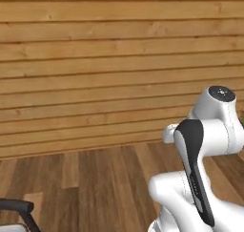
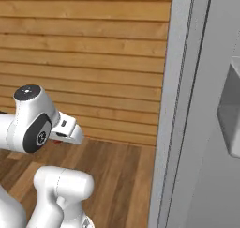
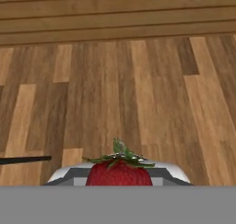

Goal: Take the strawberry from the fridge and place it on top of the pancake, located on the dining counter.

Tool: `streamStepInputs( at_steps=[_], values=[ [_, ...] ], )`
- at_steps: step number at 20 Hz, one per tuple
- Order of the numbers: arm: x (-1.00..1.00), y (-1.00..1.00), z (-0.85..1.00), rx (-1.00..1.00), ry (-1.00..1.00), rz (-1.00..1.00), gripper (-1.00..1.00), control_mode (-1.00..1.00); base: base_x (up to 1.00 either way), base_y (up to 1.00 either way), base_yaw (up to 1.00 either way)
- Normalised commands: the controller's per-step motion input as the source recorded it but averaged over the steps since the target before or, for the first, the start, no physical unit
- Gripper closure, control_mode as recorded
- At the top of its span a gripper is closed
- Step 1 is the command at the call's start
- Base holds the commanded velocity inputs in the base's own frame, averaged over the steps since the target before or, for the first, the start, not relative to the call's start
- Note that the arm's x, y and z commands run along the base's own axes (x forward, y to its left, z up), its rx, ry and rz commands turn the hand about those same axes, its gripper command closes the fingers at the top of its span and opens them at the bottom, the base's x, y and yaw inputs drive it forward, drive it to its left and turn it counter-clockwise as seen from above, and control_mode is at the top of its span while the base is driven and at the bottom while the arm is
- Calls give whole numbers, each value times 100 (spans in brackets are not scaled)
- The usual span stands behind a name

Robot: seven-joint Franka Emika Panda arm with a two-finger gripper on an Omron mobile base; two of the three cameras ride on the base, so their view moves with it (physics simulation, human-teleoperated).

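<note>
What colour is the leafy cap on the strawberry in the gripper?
Green, atop the small red strawberry; the hand view shows it best.

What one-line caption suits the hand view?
Strawberry held in the shut gripper above a plank floor.

Plank wall [image 1: 95,59] above wooden floor [image 3: 115,89].

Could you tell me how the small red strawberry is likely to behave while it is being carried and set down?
The small red strawberry with green leaves looks soft, so a tight squeeze may bruise it. Being tiny, it is probably light. Its rounded body could roll once released.
</note>
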Motion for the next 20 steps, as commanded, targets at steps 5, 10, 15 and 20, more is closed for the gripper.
streamStepInputs(
  at_steps=[5, 10, 15, 20],
  values=[
    [0, 0, 0, 0, 0, 0, 100, 100, 100, 8, 0],
    [0, 0, 0, 0, 0, 0, 100, 100, 100, 5, 0],
    [0, 0, 0, 0, 0, 0, 100, 100, 100, 17, 14],
    [0, 0, 0, 0, 0, 0, 100, 100, 100, 23, 55]
  ],
)
